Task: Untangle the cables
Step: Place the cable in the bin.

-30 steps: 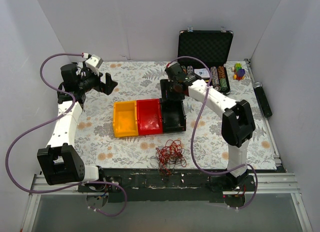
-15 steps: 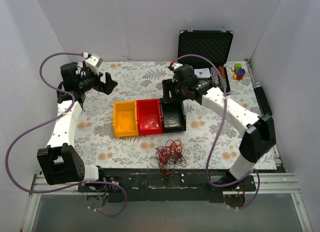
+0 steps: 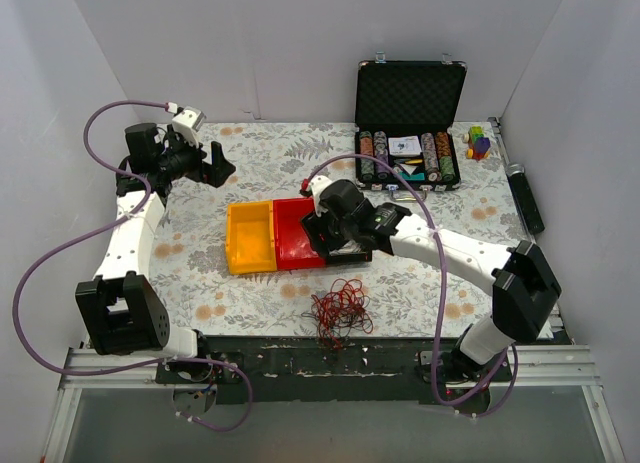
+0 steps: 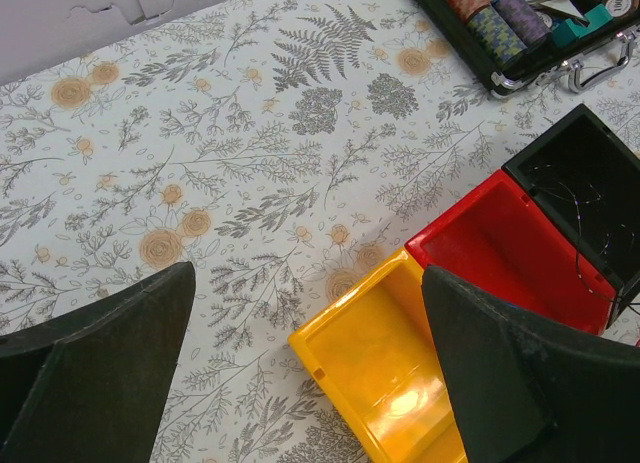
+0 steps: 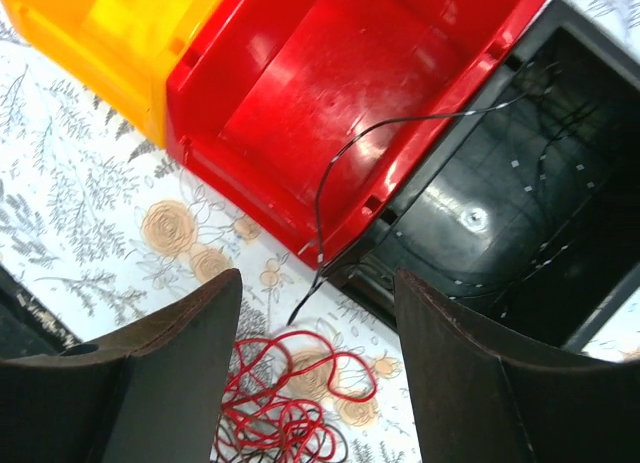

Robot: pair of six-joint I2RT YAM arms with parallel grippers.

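The cables [image 3: 340,308] lie as a fist-sized tangle of thin red and dark wires on the floral mat near the front edge. The right wrist view shows the tangle [image 5: 280,413] just below my fingers. A thin black wire [image 5: 322,213] runs out of the black bin [image 5: 520,183], over the red bin's [image 5: 350,73] front corner and onto the mat. My right gripper [image 3: 325,238] [image 5: 318,278] is open and empty above the bins' front edge, apart from the tangle. My left gripper [image 3: 215,166] [image 4: 308,273] is open and empty, high at the back left.
Yellow [image 3: 250,238], red [image 3: 298,233] and black [image 3: 355,248] bins stand side by side mid-table. An open poker-chip case [image 3: 405,148] stands at the back right, with a coloured toy [image 3: 479,141] beside it. A dark bar [image 3: 527,198] lies at the right edge.
My right arm has swung from the back of the black bin forward and left, so its gripper now hangs over the bins' front edge. The left arm has hardly moved.
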